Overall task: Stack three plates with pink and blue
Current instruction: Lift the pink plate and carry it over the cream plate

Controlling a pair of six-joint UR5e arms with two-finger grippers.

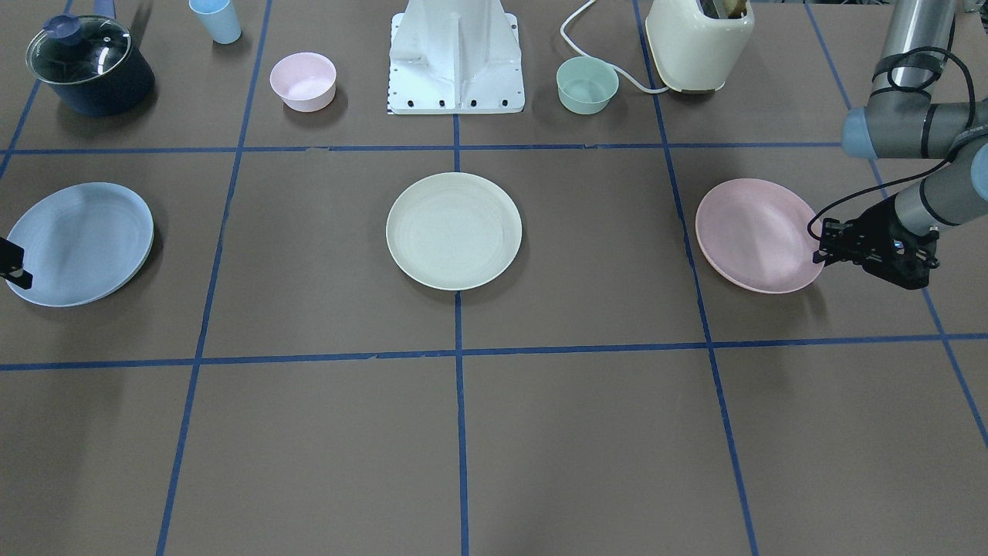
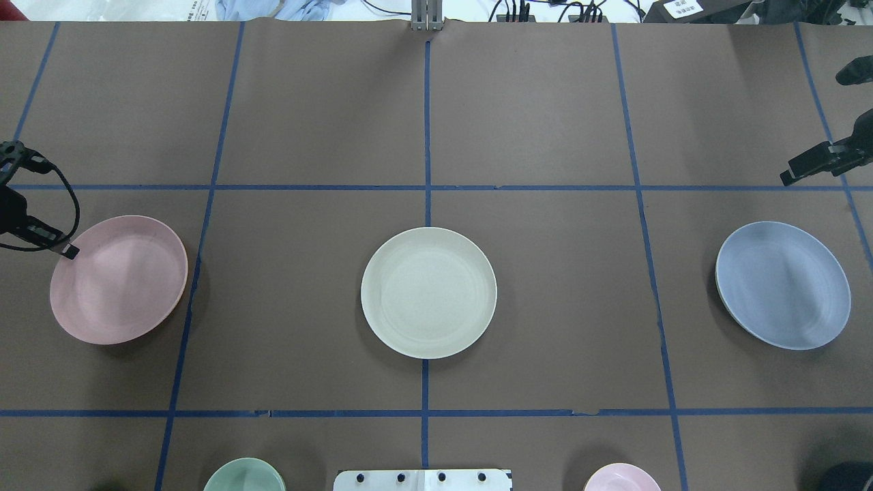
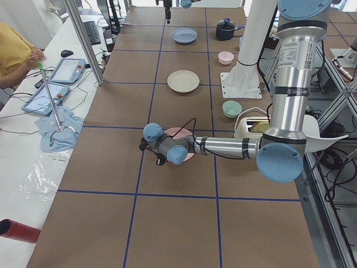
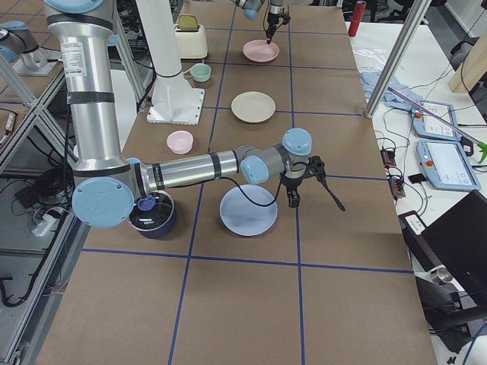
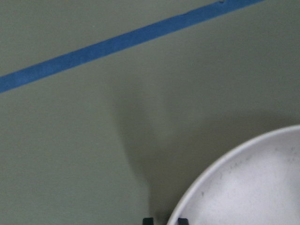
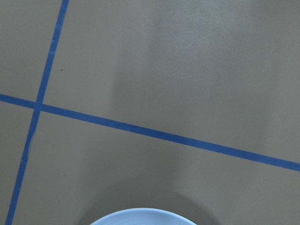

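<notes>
**1 rim pinched, nothing stacked**

Front-facing: left gripper (image 1: 820, 254), fingers nearly together, nips the pink plate (image 1: 752, 232) at its rim. The cream plate (image 1: 454, 230) lies centre and the blue plate (image 1: 77, 241) well apart.
Overhead: right gripper (image 2: 809, 128) is spread wide, holding nothing, near the blue plate.

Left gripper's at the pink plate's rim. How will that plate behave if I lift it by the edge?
The pink plate looks like thin matte plastic, so probably light and stiff. It is wide and the left gripper is at one edge, so it may tilt or pivot there.
</notes>
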